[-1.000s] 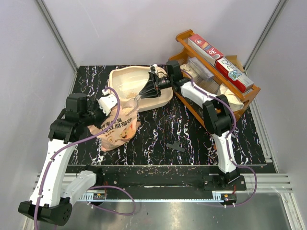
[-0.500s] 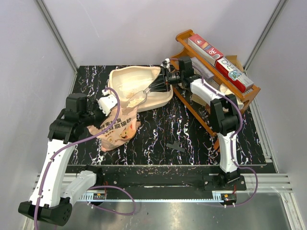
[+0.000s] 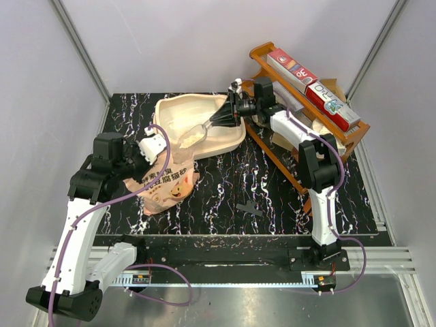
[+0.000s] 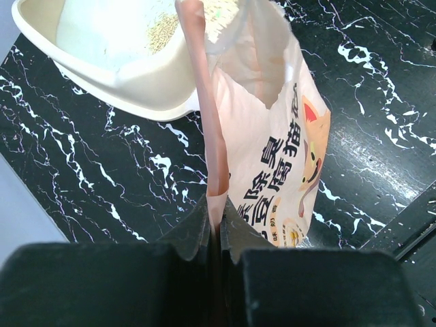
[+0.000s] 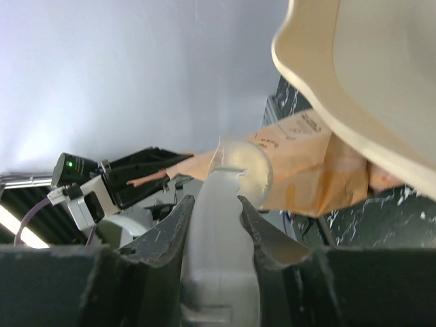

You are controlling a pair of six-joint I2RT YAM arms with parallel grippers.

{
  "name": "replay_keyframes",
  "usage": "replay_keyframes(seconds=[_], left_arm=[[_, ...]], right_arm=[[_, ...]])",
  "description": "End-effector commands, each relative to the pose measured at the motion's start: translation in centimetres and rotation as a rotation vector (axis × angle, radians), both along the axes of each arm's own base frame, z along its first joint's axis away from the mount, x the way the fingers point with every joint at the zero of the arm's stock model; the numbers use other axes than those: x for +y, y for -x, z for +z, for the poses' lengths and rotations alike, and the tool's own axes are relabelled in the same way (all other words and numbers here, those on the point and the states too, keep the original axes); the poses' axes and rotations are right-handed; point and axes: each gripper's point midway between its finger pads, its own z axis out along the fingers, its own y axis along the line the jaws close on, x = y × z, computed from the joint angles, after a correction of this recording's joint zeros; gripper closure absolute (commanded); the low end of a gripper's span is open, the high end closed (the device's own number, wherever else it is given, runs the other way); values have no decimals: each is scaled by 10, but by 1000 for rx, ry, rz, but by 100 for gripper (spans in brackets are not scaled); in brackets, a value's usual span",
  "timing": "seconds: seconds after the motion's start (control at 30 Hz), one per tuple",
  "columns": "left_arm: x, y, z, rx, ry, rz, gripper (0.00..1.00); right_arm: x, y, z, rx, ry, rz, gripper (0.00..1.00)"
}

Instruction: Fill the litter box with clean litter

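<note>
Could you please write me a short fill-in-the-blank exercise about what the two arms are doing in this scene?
The left gripper pinches the rim of the printed bag, whose mouth stands ____.
The right gripper grips the clear scoop by its ____.
The scoop carries clean litter above the litter box, which stands on a ____ marbled table.
Missing words: open; handle; black.

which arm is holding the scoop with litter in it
The right gripper: its jaws clamp the clear scoop by its handle, over the litter box. The left gripper only pinches the pink-orange bag by its top edge.
</note>
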Motion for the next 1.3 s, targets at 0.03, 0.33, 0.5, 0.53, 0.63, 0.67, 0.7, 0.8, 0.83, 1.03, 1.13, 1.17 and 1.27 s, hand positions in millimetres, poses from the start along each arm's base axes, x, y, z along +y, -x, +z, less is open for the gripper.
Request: replay_keyframes(seconds=[0.03, 0.33, 0.5, 0.53, 0.63, 0.67, 0.7, 0.8, 0.83, 1.03, 1.13, 1.17, 1.27], left_arm=[[0, -8, 33, -132, 15, -1, 100], [1, -4, 27, -106, 15, -4, 100], [-4, -6, 26, -96, 34, -16, 100], [-4, -6, 26, -95, 38, -17, 100], [-6, -7, 27, -92, 47, -18, 100], [-6, -7, 26, -87, 47, -17, 100], [-7, -7, 27, -87, 53, -18, 100], [-9, -8, 27, -78, 63, -23, 100], [-10, -8, 28, -77, 67, -26, 100], [-15, -11, 35, -95, 94, -39, 100], [-17, -10, 31, -94, 104, -50, 100], [-18, -9, 34, -109, 108, -52, 100], [-18, -8, 32, -130, 114, -53, 100]], right_arm=[[6, -37, 56, -239, -44, -119, 100], [12, -94, 57, -390, 53, -296, 100], [6, -132, 37, -524, 168, -421, 100], [5, -142, 28, -546, 212, -465, 100], [2, -156, 18, -676, 345, -518, 100], [7, -153, 19, -709, 388, -517, 100], [6, -156, 16, -792, 442, -513, 100], [10, -158, 12, -985, 608, -514, 100], [7, -160, 11, -1031, 675, -535, 100], [1, -155, 9, -1256, 863, -457, 100], [1, -144, 14, -1338, 856, -367, 100], [-1, -140, 5, -1364, 869, -316, 100], [1, -124, 14, -1445, 831, -222, 100]])
